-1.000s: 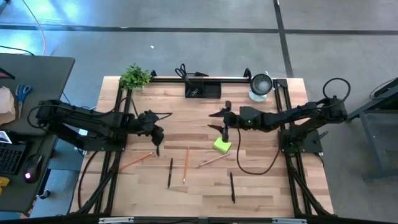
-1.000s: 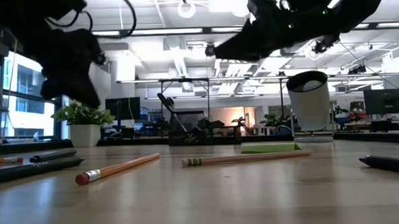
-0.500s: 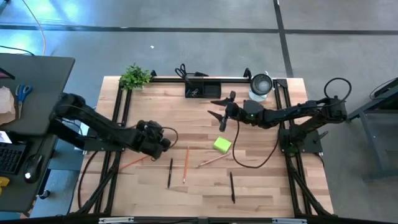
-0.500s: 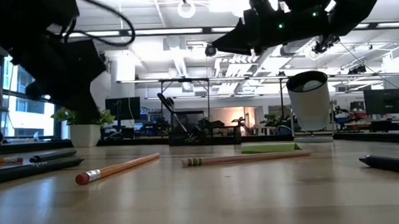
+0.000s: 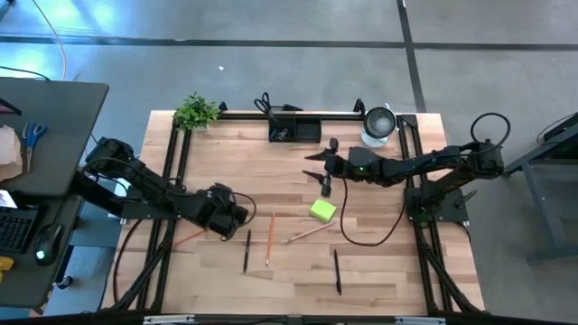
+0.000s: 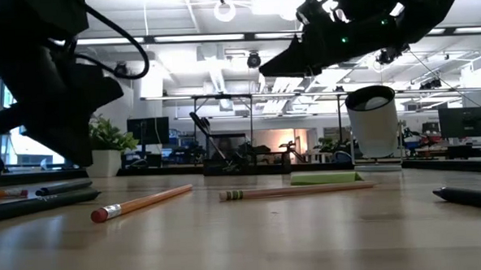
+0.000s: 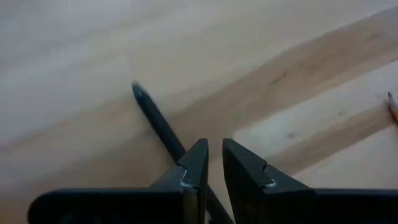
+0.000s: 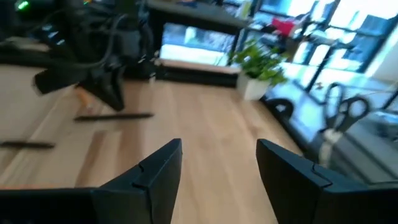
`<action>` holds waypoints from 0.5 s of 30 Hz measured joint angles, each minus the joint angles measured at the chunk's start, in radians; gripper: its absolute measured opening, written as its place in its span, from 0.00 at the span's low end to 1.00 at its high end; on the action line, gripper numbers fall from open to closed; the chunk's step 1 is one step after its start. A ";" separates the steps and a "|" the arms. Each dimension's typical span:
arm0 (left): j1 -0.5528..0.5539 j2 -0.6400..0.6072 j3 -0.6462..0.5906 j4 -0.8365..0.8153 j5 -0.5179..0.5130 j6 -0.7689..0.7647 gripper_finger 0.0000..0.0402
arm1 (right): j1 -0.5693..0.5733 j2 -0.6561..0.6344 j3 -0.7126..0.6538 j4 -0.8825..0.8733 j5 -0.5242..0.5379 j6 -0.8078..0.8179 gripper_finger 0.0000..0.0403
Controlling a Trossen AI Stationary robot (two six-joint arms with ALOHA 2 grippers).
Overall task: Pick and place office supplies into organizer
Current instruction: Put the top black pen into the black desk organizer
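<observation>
a pale wooden desk (image 5: 379, 271) carries scattered supplies — the black tray (image 5: 294, 131) sits at the middle of its far edge, scissors (image 5: 264, 103) standing in it. the left gripper (image 5: 237, 215) hangs low left of the desk's centre, its fingers (image 7: 194, 167) nearly closed with a narrow gap, holding nothing, right over a black pen (image 7: 157, 121). the right gripper (image 5: 318, 168) is released, fingers wide apart, raised above the desk's middle, near the green sticky pad (image 5: 322, 210). pencils (image 5: 269, 237) lie toward the near edge.

The left gripper (image 5: 237, 215) hangs low, left of centre, fingers nearly together; the right gripper (image 5: 318, 167) hovers farther back, fingers spread.
</observation>
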 joint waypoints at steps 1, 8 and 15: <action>0.000 0.000 -0.001 -0.001 0.011 -0.016 0.10 | 0.000 0.000 0.000 -0.016 -0.014 0.006 0.51; 0.022 0.000 0.000 -0.030 0.049 -0.046 0.10 | 0.000 0.000 0.000 -0.091 -0.118 0.079 0.51; 0.057 0.000 -0.018 -0.093 0.081 -0.092 0.10 | 0.031 0.000 0.000 -0.170 -0.155 0.106 0.51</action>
